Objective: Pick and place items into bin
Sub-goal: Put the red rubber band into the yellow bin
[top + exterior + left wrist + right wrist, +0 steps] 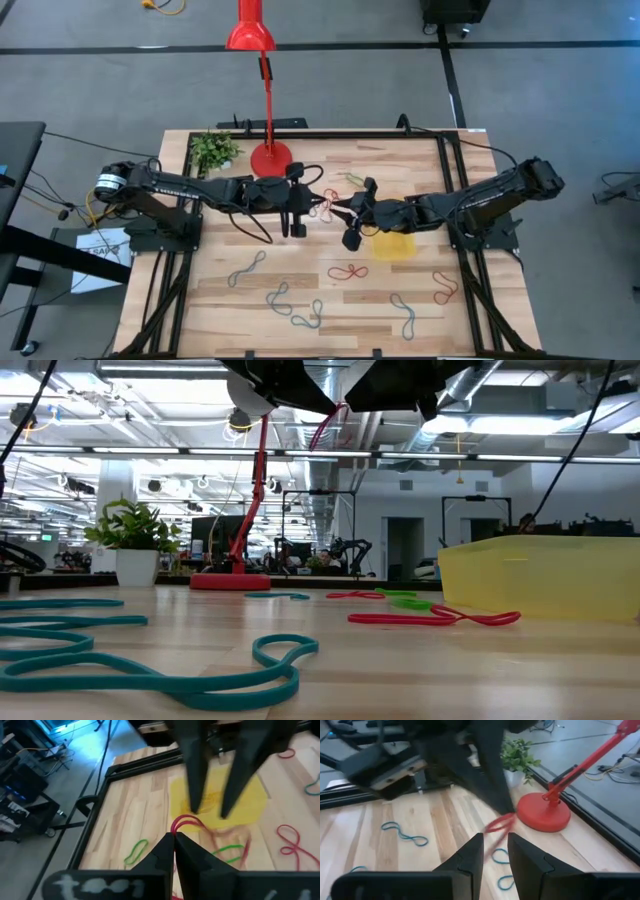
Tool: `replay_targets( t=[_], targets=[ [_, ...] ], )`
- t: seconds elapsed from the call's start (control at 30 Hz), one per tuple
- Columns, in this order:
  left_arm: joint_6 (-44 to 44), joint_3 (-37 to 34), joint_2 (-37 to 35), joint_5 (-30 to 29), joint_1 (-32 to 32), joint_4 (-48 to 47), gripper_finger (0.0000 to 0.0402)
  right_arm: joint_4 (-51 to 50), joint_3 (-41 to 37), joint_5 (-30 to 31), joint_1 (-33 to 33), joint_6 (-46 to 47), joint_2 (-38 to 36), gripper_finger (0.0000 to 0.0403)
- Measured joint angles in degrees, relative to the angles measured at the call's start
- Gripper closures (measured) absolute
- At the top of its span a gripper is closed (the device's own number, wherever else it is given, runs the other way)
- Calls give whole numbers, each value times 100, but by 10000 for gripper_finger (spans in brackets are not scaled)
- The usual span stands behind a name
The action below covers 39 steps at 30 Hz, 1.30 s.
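My left gripper (pixel 174 839) is shut on a red rubber-band loop (pixel 186 822), raised over the middle of the table (pixel 316 206). My right gripper (pixel 495 851) faces it from the right with its fingers (pixel 196 780) open; the loop's free end (pixel 500 824) lies just ahead of the gap between them. The translucent yellow bin (pixel 393 246) rests flat on the wood, below and to the near side of my right gripper. More loops lie flat on the table: red (pixel 347 271), blue (pixel 246 268) and green (pixel 352 180). My left gripper pinches one end of the red loop (pixel 175 831) between its two fingertips, coming from the table's left and slanting a little downward. The rest of the loop sticks out past the tips, clear of the table. Whether my right gripper touches the loop, I cannot tell.
A red lamp base (pixel 270 158) and a potted plant (pixel 213 150) stand at the far left of the table. Black rails (pixel 452 190) frame the table. Further loops lie near the front edge (pixel 290 305) and front right (pixel 445 288).
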Motion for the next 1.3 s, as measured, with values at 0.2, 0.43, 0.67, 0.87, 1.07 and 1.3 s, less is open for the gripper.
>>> replay_targets(
  t=[0.2, 0.43, 0.67, 0.87, 1.07, 1.3],
  targets=[
    [32, 0, 0, 267, -24, 183, 401, 0, 0, 20, -101, 0, 0, 321],
    [72, 0, 0, 455, -24, 322, 401, -13, 0, 15, -162, 0, 0, 321],
    [74, 0, 2, 431, -22, 311, 401, -26, -2, -540, -162, -30, 0, 361],
    [76, 0, 0, 431, -22, 252, 402, -66, -2, -557, -162, -46, 0, 392],
    [74, 0, 0, 431, -22, 137, 398, -66, -2, -558, -162, -48, 0, 398],
    [70, 0, 0, 433, -22, -61, 371, -151, -2, -559, -162, -46, 0, 400]
  ],
)
